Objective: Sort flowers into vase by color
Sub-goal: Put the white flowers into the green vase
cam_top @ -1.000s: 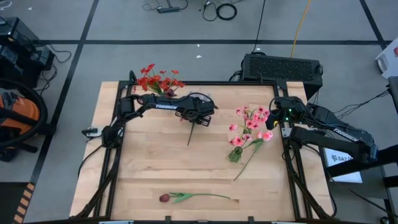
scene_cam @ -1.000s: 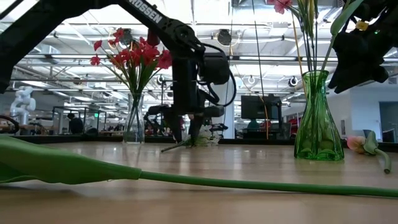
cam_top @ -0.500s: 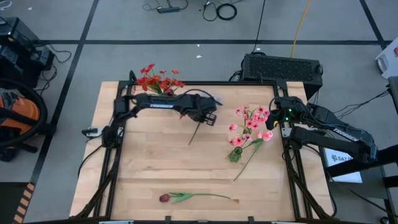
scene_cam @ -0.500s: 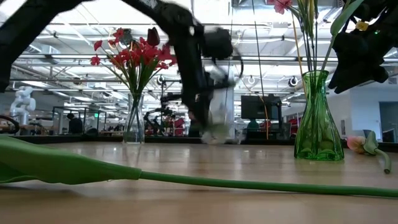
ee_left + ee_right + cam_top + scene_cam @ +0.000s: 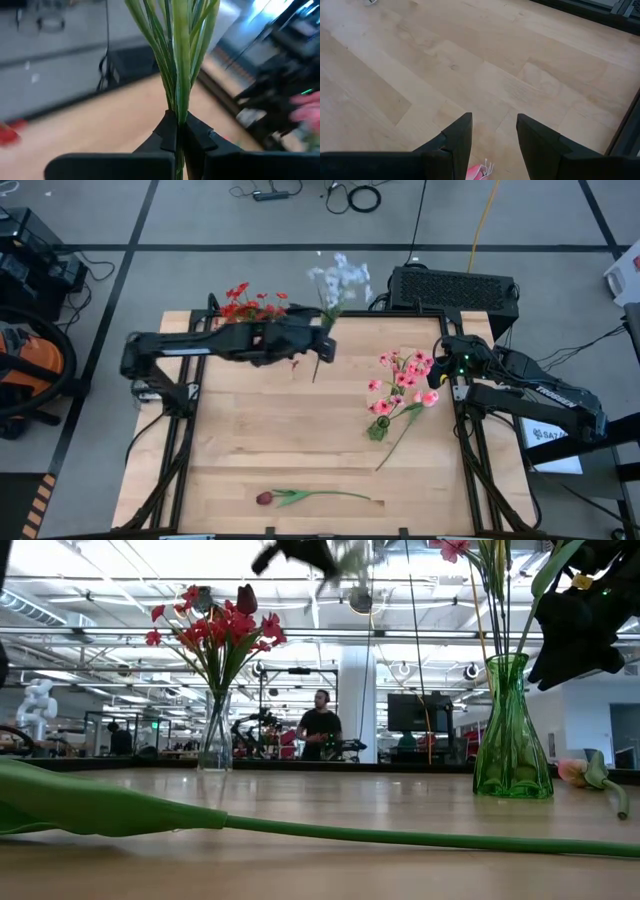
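The left gripper is pinching the thin green stems of the pale grey-blue bunch low down, its jaws closed tight around them, and is holding the bunch in the air over the far part of the table, with the pale heads pointing past the far edge. The stems are fanning out above the pinch, so the bunch is looking light and springy, likely to sway and to slip if gripped loosely; holding low on the gathered stems, as now, is probably giving the firmest hold while leaving the blossoms untouched. The red flowers are standing in a clear vase at the far left corner, with a dark bud among them. The pink blossoms are sitting in the green vase on the right side, and one pink stem is lying on the wood just beside it. The dark red tulip is lying flat near the front edge, well apart from both vases. The right gripper is waiting beside the green vase with its fingers spread and nothing between them.
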